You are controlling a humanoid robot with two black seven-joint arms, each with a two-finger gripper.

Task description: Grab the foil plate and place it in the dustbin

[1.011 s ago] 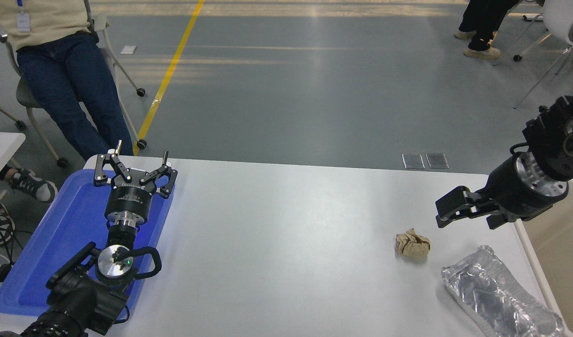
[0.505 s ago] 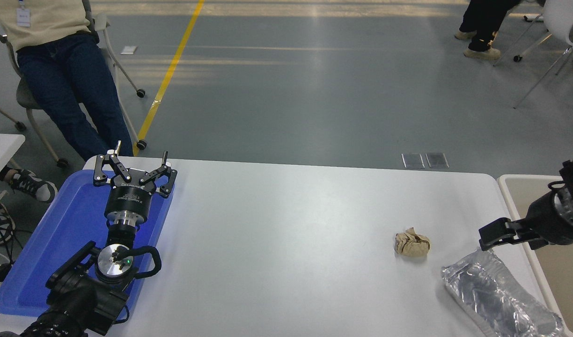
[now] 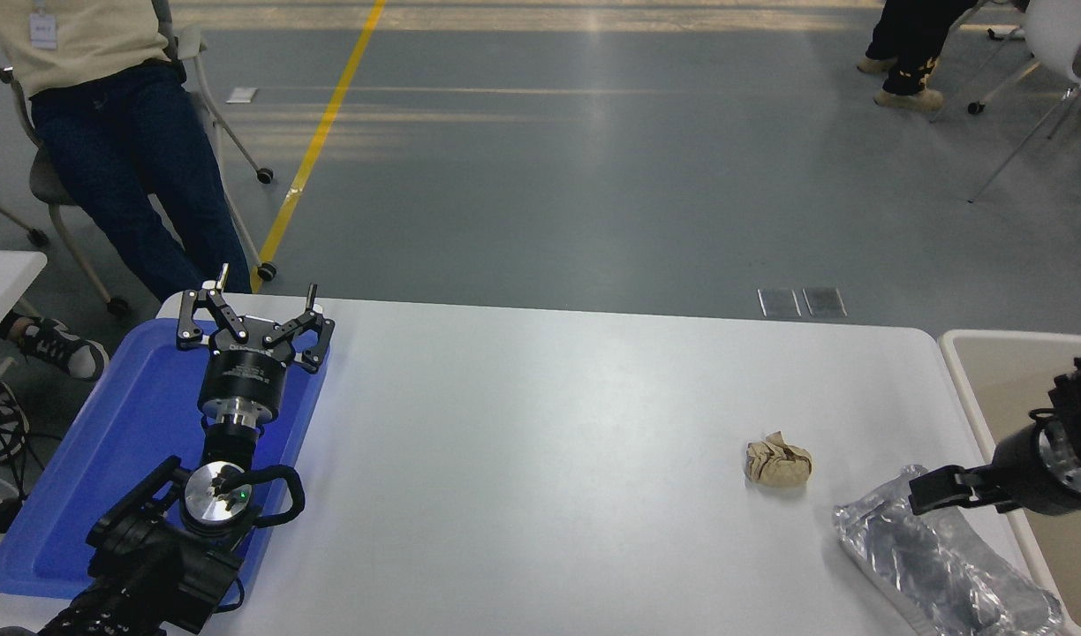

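Note:
The foil plate point(image 3: 942, 570), crinkled and silver, lies at the table's near right corner. My right gripper point(image 3: 918, 495) comes in from the right edge, low over the plate's far end, open and holding nothing. The beige dustbin point(image 3: 954, 353) stands just past the table's right edge, partly hidden behind my right arm. My left gripper point(image 3: 251, 305) is parked open over the blue tray at the lower left.
A crumpled brown paper ball point(image 3: 777, 463) lies just left of the plate's far end. The blue tray point(image 3: 108, 442) sits on the table's left edge. A seated person point(image 3: 108, 132) is at the far left, and another person's legs point(image 3: 903, 44) show at the far right.
My right gripper has dropped from high above the table's right side and pulled back right, down to the foil plate's far end. The left arm, plate and paper ball have not moved.

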